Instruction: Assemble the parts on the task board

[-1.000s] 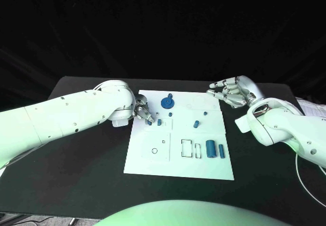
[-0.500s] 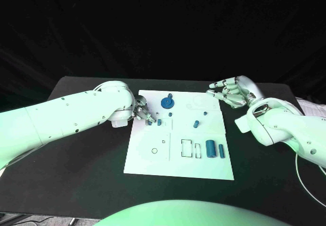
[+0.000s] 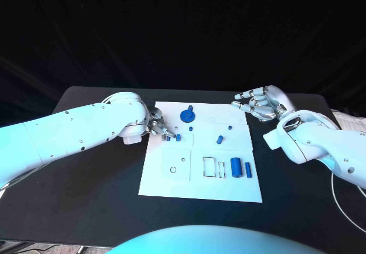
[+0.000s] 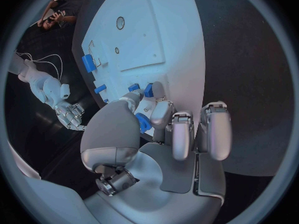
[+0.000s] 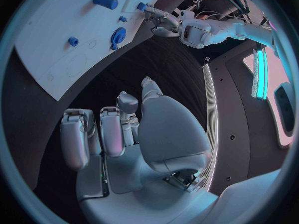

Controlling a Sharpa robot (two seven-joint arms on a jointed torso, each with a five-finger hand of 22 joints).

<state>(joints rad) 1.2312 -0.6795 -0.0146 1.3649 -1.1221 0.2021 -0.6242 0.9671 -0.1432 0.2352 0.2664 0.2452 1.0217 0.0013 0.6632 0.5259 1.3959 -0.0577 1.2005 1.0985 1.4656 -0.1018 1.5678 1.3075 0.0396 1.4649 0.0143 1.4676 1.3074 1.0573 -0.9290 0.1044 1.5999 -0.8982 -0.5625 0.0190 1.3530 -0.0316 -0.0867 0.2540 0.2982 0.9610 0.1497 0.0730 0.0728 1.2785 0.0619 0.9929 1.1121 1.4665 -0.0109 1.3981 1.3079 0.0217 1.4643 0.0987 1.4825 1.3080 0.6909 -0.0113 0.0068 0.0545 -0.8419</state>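
Left hand [image 3: 158, 126]: it sat at the left edge of the white board [image 3: 172, 185]; in the left wrist view its thumb and a finger held nothing, the other fingers loosely curled.
Right hand [image 3: 261, 103]: it hung over the black table [image 3: 91, 196] just off the board's far right corner, fingers curled in and grasping nothing, as far as the right wrist view showed.
Parts near the left hand: two short blue pegs [image 3: 172, 137] stood touching or just beside its fingertips; a blue gear [image 3: 188, 114] lay a little beyond them.
Parts farther off: a slanted blue peg [image 3: 219, 139] lay between the two hands; a fat blue cylinder [image 3: 237, 167] and a thin blue bar [image 3: 248, 169] lay well away, nearer the robot's body.
Handling, as a judgement: the pieces looked light, rigid and smooth, likely to slip or roll.
Where to hold: probably by the sides, fingertip against thumb, keeping the end free for its socket.
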